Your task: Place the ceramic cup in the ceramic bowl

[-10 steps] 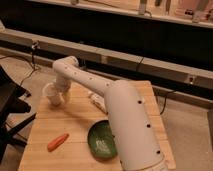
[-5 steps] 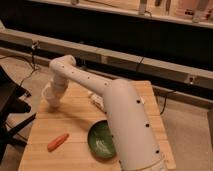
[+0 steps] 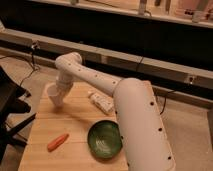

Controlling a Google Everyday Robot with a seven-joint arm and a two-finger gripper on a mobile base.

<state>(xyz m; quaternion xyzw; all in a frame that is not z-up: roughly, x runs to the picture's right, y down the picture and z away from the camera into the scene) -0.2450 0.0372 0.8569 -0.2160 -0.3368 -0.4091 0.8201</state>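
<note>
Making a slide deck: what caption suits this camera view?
Gripper at the ceramic cup by the table's far corner; green ceramic bowl and carrot lie nearer the camera.

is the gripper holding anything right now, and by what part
Yes, the ceramic cup, but by what part cannot be told. The gripper is at the top of the ceramic cup, near the far left edge of the table.
</note>
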